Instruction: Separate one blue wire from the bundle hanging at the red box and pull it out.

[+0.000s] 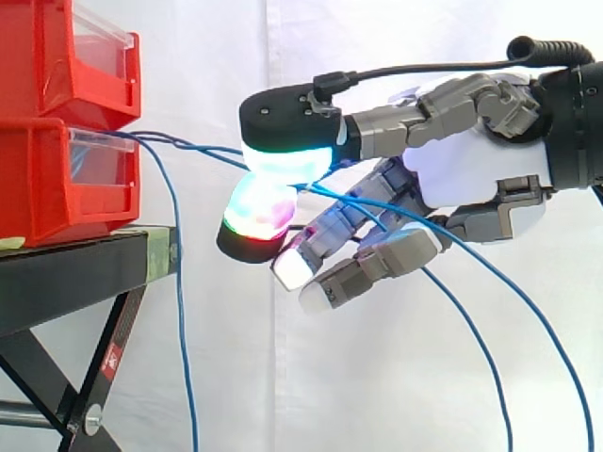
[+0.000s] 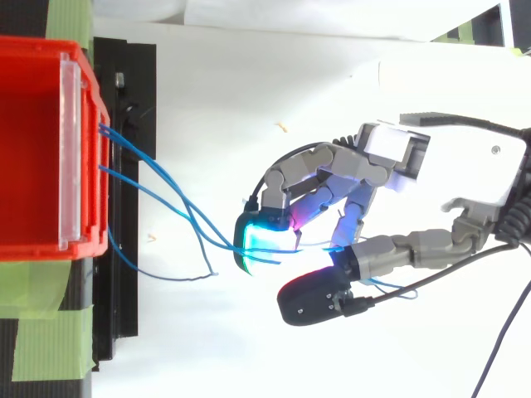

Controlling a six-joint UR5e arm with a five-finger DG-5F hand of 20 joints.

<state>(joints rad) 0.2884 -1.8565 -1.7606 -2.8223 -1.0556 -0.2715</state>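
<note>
The blue wire (image 1: 203,148) is stretched from the front of the lower red box (image 1: 57,179) out to the hand (image 1: 471,179), well clear of the box. There it is pinched between two glowing pads (image 1: 283,160) pressed together, while the other fingers are held loosely curled below. Whether one strand of the bundle (image 2: 189,214) or two are caught in that pinch cannot be told. Past the pinch, the strands are draped down and away from the box. Another strand (image 1: 179,301) is seen hanging straight down just beside the box, past the edge of the bench (image 1: 75,268). The wire is judged light, thin, limp and rather slick. A firm pinch on one strand, taken nearer the box, and a steady pull away from the box are called for.
</note>
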